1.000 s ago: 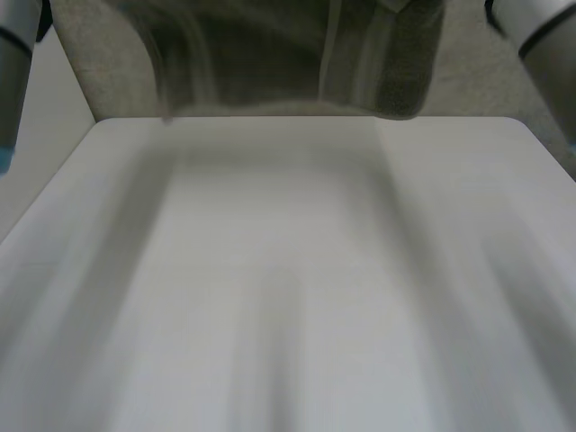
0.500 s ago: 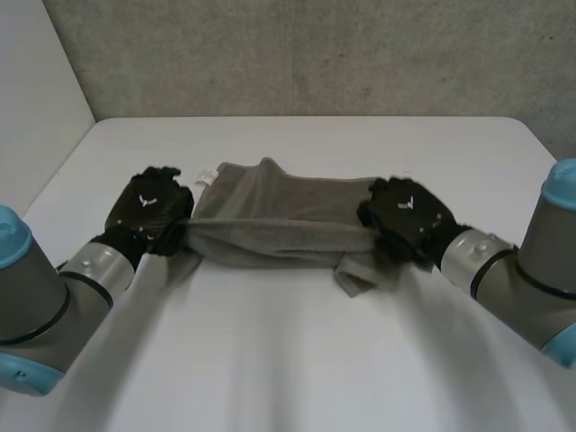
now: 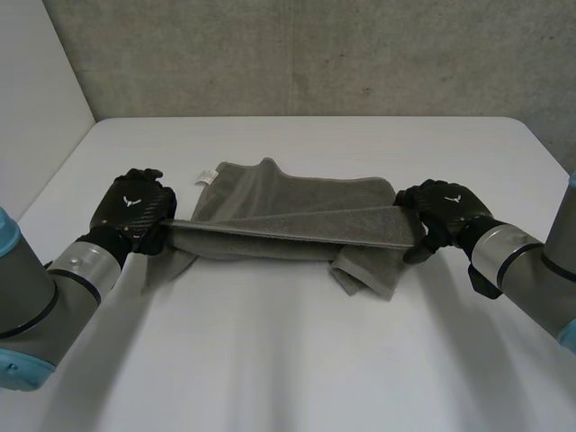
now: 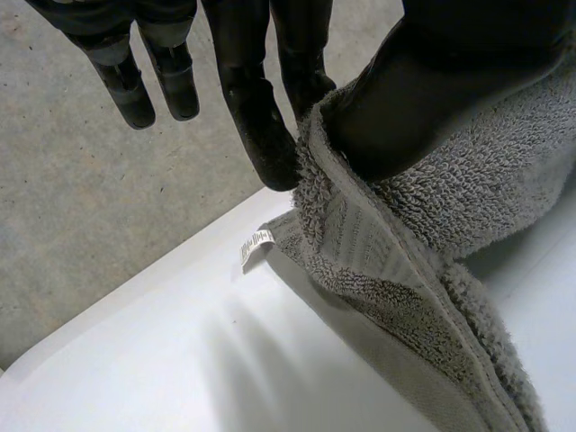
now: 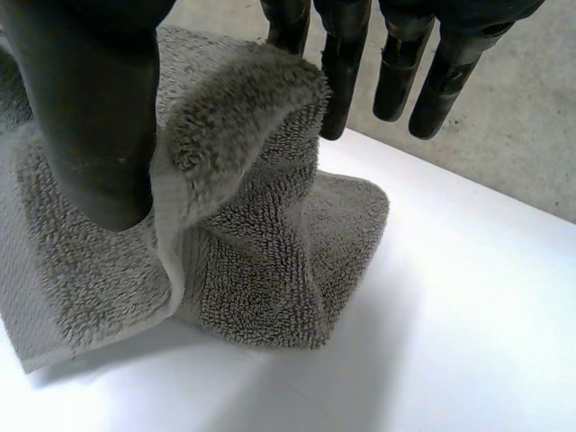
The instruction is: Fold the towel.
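Note:
A grey towel (image 3: 288,202) lies crumpled across the middle of the white table (image 3: 297,360), its near edge lifted and stretched between my two hands. My left hand (image 3: 135,209) is at the towel's left end. There the thumb (image 4: 423,81) and a finger (image 4: 261,126) pinch the towel's (image 4: 486,198) hemmed edge. My right hand (image 3: 443,211) is at the right end. Its fingers (image 5: 342,63) are straight and spread away from the thumb (image 5: 90,108), and the towel's (image 5: 261,243) corner stands loose between them, leaning on the thumb. A doubled flap (image 3: 369,270) hangs below the right end.
A small white label (image 3: 206,175) sticks out of the towel's far left corner, also near my left fingertips (image 4: 256,245). A concrete wall (image 3: 315,54) rises behind the table's far edge. Bare table stretches in front of the towel.
The towel came down from above onto the table. My right hand has moved right, drawing the near edge taut, and its fingers have spread. The left hand keeps its pinch.

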